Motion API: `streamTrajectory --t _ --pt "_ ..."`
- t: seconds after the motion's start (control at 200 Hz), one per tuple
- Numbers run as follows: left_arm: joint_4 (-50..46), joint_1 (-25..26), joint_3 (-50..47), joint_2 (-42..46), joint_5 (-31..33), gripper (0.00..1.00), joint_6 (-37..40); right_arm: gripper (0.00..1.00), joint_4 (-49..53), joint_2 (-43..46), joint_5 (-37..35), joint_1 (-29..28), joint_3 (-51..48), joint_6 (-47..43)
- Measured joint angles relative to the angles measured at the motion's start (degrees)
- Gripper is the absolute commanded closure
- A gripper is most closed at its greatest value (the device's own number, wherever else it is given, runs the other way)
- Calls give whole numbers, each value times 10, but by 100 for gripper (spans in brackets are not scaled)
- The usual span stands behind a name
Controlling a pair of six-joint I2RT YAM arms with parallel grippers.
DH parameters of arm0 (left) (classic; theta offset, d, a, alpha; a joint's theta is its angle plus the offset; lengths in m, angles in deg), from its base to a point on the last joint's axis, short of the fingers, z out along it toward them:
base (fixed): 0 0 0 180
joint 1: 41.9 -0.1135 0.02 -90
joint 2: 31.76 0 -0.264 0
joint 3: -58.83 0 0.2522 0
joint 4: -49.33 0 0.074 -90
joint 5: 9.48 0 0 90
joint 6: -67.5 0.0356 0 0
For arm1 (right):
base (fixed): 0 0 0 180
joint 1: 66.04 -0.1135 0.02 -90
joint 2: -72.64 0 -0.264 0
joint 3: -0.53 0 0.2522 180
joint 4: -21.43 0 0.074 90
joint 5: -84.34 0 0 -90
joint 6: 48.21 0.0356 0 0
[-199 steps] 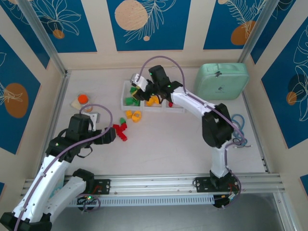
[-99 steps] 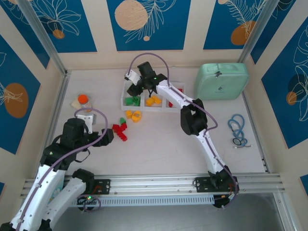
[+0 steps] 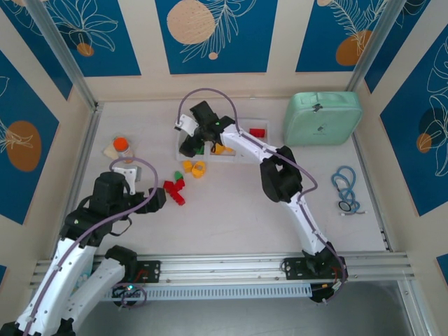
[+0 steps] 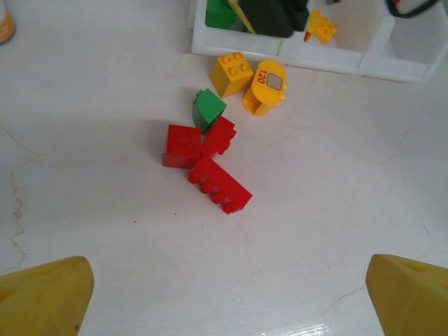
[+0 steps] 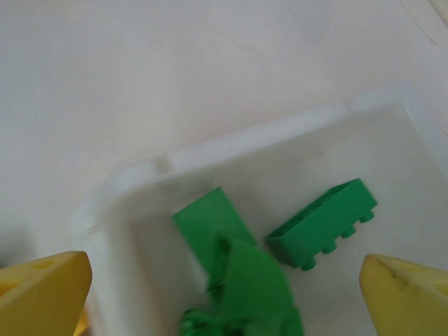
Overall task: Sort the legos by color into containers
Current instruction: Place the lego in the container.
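So the right hand [image 5: 224, 290] is spread wide with nothing in it, hanging right over the end compartment of the white tray [image 5: 259, 143], where a few green legos [image 5: 322, 224] sit. The left hand [image 4: 224, 294] is wide open and empty too, above the tabletop [image 4: 336, 210]. Ahead of it, three red legos [image 4: 210, 164] are clumped together touching a green one [image 4: 208, 107], with two yellow ones [image 4: 231, 73] just beside the tray.

Glossy plastic legos [image 4: 218, 185], translucent white plastic containers [image 5: 231, 143], matt tabletop [image 4: 336, 210].
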Motion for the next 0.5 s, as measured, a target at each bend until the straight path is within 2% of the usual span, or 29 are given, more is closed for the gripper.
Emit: streamTrajectory --t 0.145,0.32,0.41,0.5 --pt "2 0 0 -6 3 1 0 1 -25 130 -42 -23 -103 25" --pt "10 0 -3 -22 2 1 1 1 -40 296 -90 -27 -196 98" --pt "11 0 -2 -73 -4 2 0 1 -71 398 -75 -13 -305 136" --pt "17 0 0 -139 -18 7 1 1 -94 492 -35 29 -417 191"
